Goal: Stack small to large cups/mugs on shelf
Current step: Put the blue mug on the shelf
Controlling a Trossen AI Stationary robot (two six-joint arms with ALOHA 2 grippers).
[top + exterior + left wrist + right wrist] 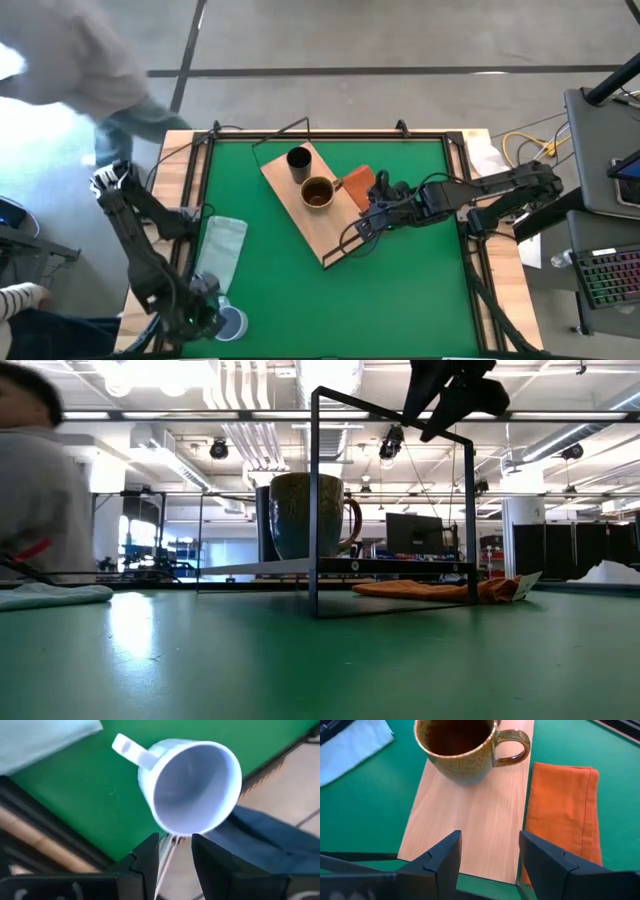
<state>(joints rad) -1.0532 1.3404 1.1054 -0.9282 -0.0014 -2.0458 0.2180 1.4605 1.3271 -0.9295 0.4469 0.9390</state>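
The brown mug (318, 192) and the black cup (298, 160) stand upright on the light-wood shelf (318, 238), which lies slantwise on the green table. The mug also shows in the low view (305, 515) and the right wrist view (457, 747). My right gripper (368, 215) is open and empty above the shelf's near-right end, short of the mug. My left gripper (208, 315) is at the table's near-left corner, part open and empty above the pale blue cup (232, 323), whose mouth faces the left wrist camera (192, 785). My left gripper does not touch the pale blue cup. The two fingers (150, 855) stand close together there. The cup is over the table's corner.
An orange cloth (358, 185) lies beside the shelf, under my right arm. A pale cloth (222, 250) lies at the table's left. The shelf's black wire frame (390, 500) rises at its ends. A person in grey (70, 70) stands beyond the far-left corner.
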